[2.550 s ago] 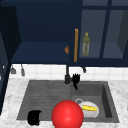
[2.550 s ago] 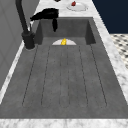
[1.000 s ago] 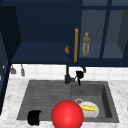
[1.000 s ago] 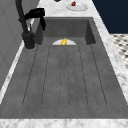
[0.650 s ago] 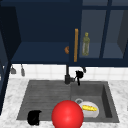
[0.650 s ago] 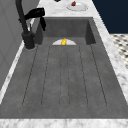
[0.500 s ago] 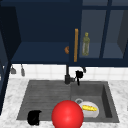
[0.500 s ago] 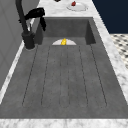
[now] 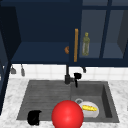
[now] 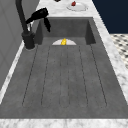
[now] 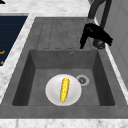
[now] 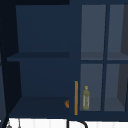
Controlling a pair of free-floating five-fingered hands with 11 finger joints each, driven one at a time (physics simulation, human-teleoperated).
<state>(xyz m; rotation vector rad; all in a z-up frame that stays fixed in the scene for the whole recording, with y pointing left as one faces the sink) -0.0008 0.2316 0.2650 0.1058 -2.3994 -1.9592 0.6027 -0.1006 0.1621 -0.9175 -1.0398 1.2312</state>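
In the front view, the right robot hand (image 9: 77, 75) has barely shifted over the last moments. It hangs just beside the faucet (image 9: 67, 75), so work there looks stalled. We cannot tell the left robot hand's (image 9: 34, 117) state at the sink's front edge.

In the left side view, the right robot hand (image 10: 37, 15) droops, released, holding nothing.

In the right side view, the faucet (image 11: 108, 12) is black and arched, standing at the sink's back rim.

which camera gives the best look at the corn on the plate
The right side view: the corn lies whole on the plate, seen from above. In the front view a red ball partly covers the plate; the left side view shows just the corn's tip.
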